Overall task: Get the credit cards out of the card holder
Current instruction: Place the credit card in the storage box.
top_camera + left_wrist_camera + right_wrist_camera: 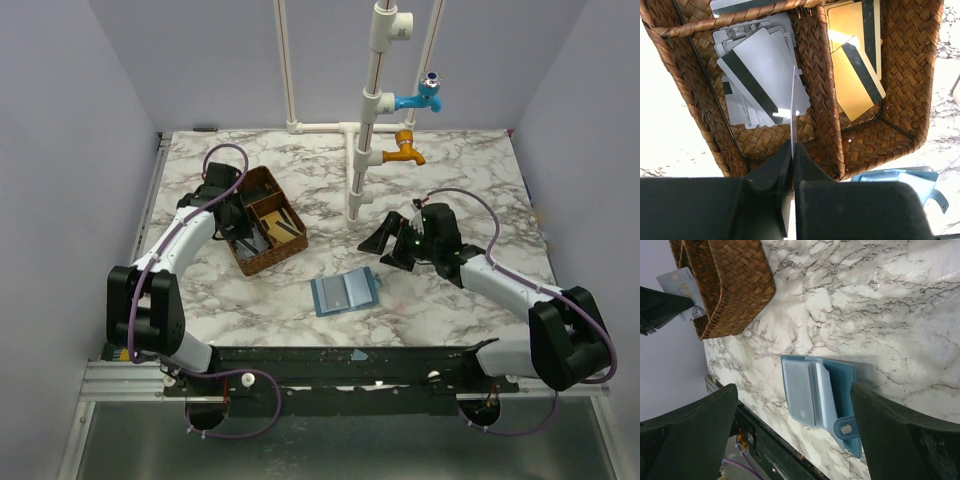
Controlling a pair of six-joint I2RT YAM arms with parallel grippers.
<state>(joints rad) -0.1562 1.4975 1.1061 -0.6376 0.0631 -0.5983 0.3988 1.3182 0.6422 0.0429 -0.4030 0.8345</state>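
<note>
The blue card holder (344,292) lies open on the marble table, its clear pale sleeves facing up (817,392). My left gripper (792,150) is shut on a thin white credit card (792,110), seen edge-on, over the left compartment of the brown woven basket (820,100). Several white cards (765,75) with dark stripes lie in that compartment. In the right wrist view the held card (682,287) shows beside the basket. My right gripper (794,390) hangs open above the holder, touching nothing; from above it (385,243) sits up and right of the holder.
The basket's (290,245) right compartment holds gold cards (855,55). A white pipe stand (372,130) with a blue tap (425,97) and an orange tap (405,150) rises at the back centre. The table's front edge (765,435) runs close to the holder.
</note>
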